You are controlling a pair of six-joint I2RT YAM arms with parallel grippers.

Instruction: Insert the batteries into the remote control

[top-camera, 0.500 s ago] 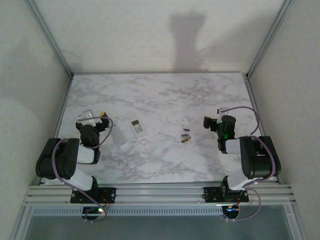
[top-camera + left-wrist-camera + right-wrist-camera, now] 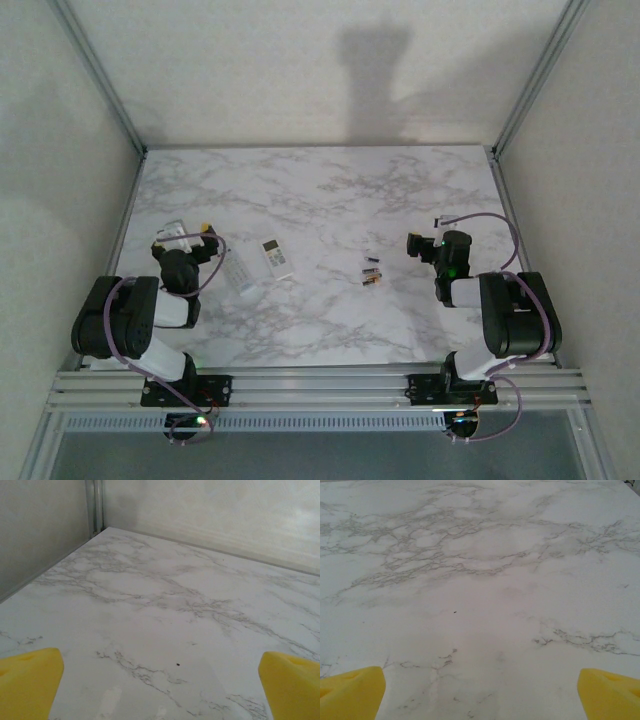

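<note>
The left gripper [image 2: 190, 233] and right gripper [image 2: 424, 236] both gape empty, the batteries [image 2: 371, 272] lying just right of frame centre, the slim remote control [image 2: 240, 275] left of centre (those tiny cells look light, hard and roll-prone, best pinched across the barrel's middle).

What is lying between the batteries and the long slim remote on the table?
In the top view, the shorter, wider remote sits right beside the slim remote; from there to the batteries the marble table is bare.

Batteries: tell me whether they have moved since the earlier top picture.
No. The batteries lie where they did, at the same gap from the near edge of the table.
</note>
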